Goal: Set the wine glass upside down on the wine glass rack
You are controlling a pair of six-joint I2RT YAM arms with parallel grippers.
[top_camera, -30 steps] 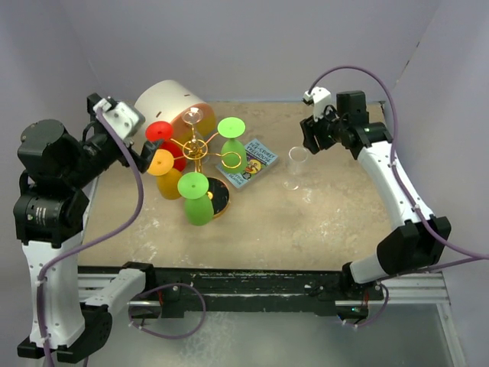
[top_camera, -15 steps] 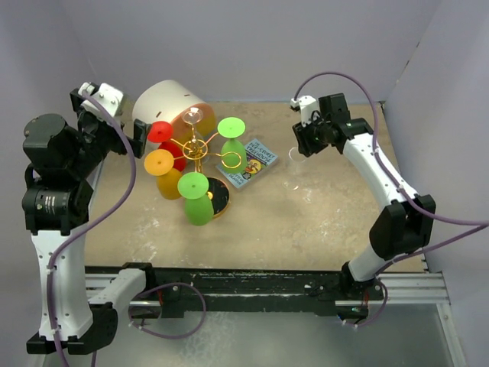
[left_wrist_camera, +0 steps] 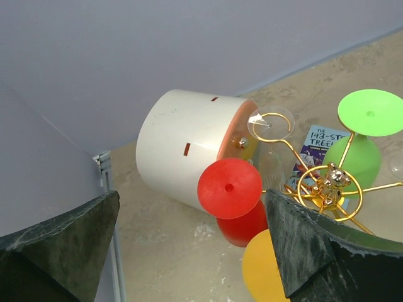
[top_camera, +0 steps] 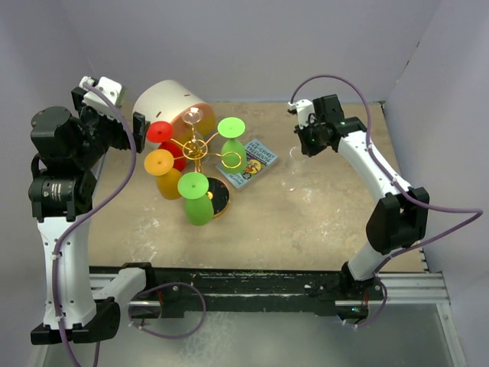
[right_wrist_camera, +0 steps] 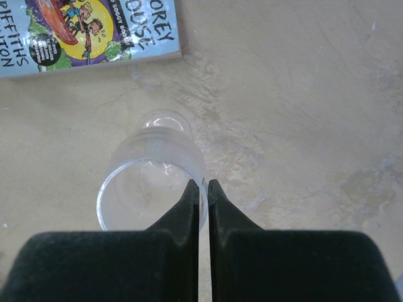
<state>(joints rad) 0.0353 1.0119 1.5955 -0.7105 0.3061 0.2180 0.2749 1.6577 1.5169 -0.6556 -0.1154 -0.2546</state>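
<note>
A clear wine glass point(right_wrist_camera: 148, 168) stands upright on the table, right of the book, and shows only faintly from above point(top_camera: 293, 177). My right gripper point(right_wrist_camera: 203, 184) is shut on its rim, one finger inside the bowl and one outside. From above, that gripper point(top_camera: 306, 145) sits over the glass. The gold wire wine glass rack point(top_camera: 197, 149) stands at centre left and carries red, orange and green glasses plus a clear one, all upside down. My left gripper point(left_wrist_camera: 192, 195) is open and empty, held up left of the rack point(left_wrist_camera: 327, 185).
A big white cylinder point(top_camera: 170, 103) lies on its side behind the rack. A colourful book point(top_camera: 248, 160) lies flat between the rack and the clear glass. Purple walls close in the back and both sides.
My right gripper has closed from half open onto the glass rim, and its arm has come down a little. My left arm has drawn back to the left and come down slightly.
</note>
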